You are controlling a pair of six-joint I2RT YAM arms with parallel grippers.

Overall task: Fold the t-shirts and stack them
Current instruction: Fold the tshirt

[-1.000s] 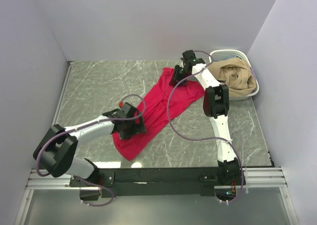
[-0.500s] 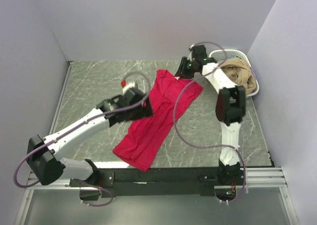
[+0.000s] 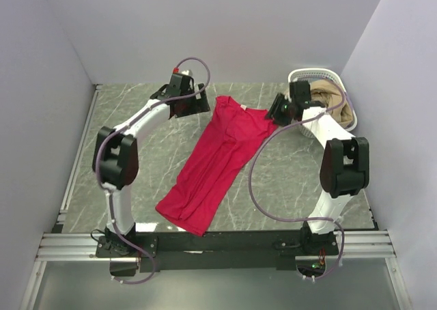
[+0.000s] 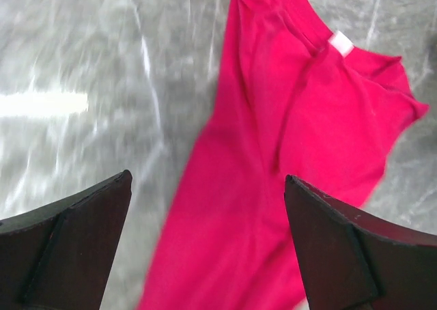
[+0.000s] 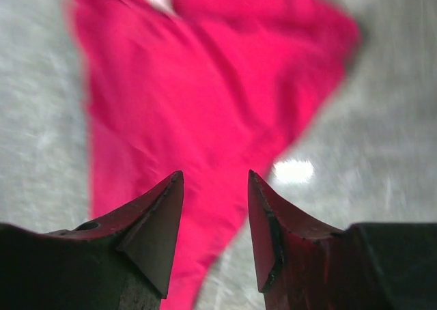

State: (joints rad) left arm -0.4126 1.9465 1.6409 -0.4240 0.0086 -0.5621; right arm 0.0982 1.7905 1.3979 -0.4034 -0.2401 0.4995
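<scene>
A crimson-red t-shirt [image 3: 217,158] lies stretched out on the table, slanting from the far middle to the near left. Its white neck label [image 4: 341,43] is at the far end. My left gripper [image 3: 199,104] hovers just left of the shirt's far end. In the left wrist view it [image 4: 207,177] is wide open and empty above the cloth [image 4: 273,153]. My right gripper [image 3: 277,110] hovers by the shirt's far right sleeve. In the right wrist view it [image 5: 215,173] is open and empty over the shirt's edge [image 5: 191,98]. A tan shirt [image 3: 328,104] lies bunched in the basket.
The white lattice basket [image 3: 308,74] stands at the far right corner beside the right arm. Walls close in the table on the left, back and right. A purple cable loops from each arm over the marble tabletop [image 3: 136,132].
My left gripper rose from the shirt and swung to the far side. My right gripper moved right, off the shoulder. The shirt now lies stretched out flatter.
</scene>
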